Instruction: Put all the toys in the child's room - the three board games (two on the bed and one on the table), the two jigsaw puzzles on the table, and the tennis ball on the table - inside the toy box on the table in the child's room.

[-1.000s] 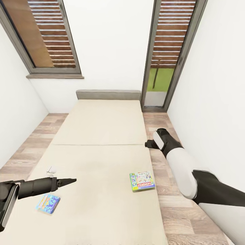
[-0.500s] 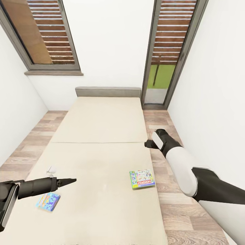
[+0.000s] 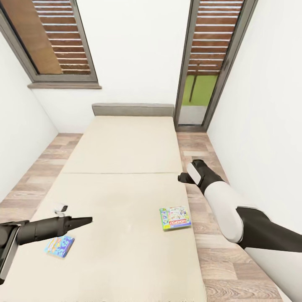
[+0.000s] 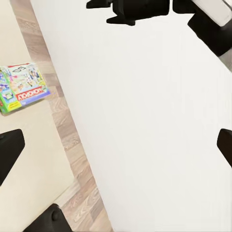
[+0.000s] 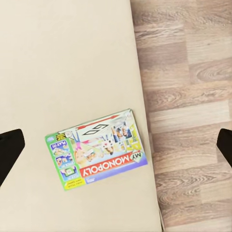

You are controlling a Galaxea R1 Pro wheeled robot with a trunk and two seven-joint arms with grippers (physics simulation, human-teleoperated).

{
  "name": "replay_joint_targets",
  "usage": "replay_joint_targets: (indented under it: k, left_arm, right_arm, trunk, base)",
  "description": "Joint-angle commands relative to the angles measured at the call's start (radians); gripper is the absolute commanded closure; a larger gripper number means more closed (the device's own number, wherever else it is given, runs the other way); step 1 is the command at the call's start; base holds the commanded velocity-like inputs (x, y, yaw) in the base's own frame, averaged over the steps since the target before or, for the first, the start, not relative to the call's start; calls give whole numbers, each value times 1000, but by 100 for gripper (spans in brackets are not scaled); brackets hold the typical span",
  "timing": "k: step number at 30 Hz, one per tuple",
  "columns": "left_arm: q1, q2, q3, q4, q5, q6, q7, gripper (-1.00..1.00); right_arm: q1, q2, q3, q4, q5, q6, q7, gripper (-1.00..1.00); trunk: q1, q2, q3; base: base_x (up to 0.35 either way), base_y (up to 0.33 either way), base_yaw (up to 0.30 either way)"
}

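While the whole head view has slid down a touch since a moment ago (camera moving, not the stuff), the left gripper (image 3: 86, 220) is sitting in nearly the same spot over the bed (image 3: 126, 147) as before, and the right arm (image 3: 226, 209) is hanging in pretty much the same spot.

The Monopoly board game (image 3: 175, 217) is lying flat on the bed, close to the mattress edge nearest the right arm: green border, red logo strip, cartoon artwork. The small blue board game (image 3: 59, 246) is lying flat near the opposite side of the bed, just beside the left gripper.

Left gripper's tips are looking pinched together in the head view, but the wrist view shows its fingers (image 4: 9, 152) wide apart, so I'm calling it open. Right gripper (image 3: 181, 178) is hovering at the bed edge, mostly over the mattress, fingers (image 5: 8, 151) spread wide, nothing held.

Mattress middle is lying bare; a white wall (image 3: 260, 126) is crowding the floor strip beside the bed.
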Motion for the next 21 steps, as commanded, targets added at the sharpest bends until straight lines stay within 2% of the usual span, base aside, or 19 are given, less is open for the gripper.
replay_joint_targets:
  k: [1, 8, 21]
  left_arm:
    - [0, 1, 0, -1, 7, 11, -20, -100]
    - [2, 4, -3, -5, 38, 11, -27, -100]
    - [2, -3, 1, -5, 45, 10, -27, -100]
  right_arm:
    - [-1, 1, -2, -1, -10, 1, -9, -100]
    - [0, 2, -1, -1, -10, -25, -9, -100]
    - [1, 1, 0, -1, -11, -47, -9, -100]
  trunk:
    - [0, -2, -3]
    - [0, -2, -15]
    - [0, -2, -36]
  base:
    - [0, 0, 0]
    - [0, 0, 0]
    - [0, 0, 0]
